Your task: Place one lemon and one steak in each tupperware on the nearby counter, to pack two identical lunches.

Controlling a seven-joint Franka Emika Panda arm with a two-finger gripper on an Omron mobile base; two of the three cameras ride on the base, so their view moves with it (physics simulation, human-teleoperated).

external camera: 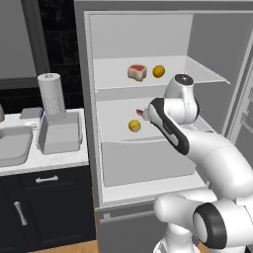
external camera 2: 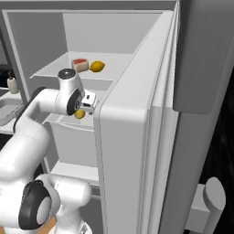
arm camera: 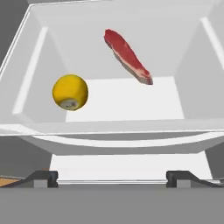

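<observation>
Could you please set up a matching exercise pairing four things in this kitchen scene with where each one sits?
Things:
1. blocky steak chunk
2. flat steak strip
3. tupperware
4. paper towel roll

Places:
A. on the counter beside the fridge
B. upper fridge shelf, next to a lemon
C. standing behind the tupperware
D. lower fridge shelf, near the other lemon

Pairs: 1-B, 2-D, 3-A, 4-C

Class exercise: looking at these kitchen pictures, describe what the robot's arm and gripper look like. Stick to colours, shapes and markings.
The arm is built of smooth, rounded, glossy white segments joined by dark, almost black bands at the joints. One joint carries a round cap with a dark disc on top. The gripper ends in two small, dark, blocky fingertips. No cables or lettering are visible.
</observation>
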